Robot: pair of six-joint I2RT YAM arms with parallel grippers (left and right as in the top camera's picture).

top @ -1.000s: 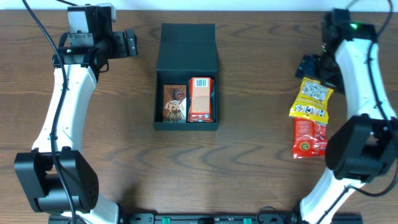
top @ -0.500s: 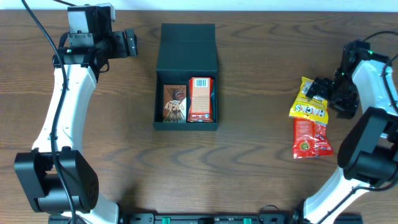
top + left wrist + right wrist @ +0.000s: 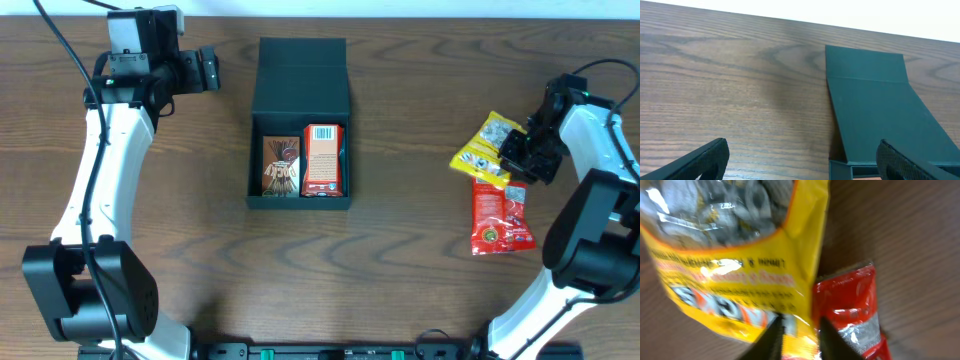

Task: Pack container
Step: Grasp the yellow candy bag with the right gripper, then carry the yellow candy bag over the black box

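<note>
The left hand (image 3: 209, 70) hangs wide open. The container (image 3: 302, 80) sits in the middle of the counter (image 3: 400, 280), lid folded back. The right hand (image 3: 800, 337) pinches only the yellow snack bag's (image 3: 484, 150) bottom edge. Such a thin hold could slip, or drag the red pouch (image 3: 498, 222) just beside it.

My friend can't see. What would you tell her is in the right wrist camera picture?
The right hand pinches the edge of a yellow snack bag that fills most of the picture. A shiny red packet lies beside it on the brown wooden table.
</note>
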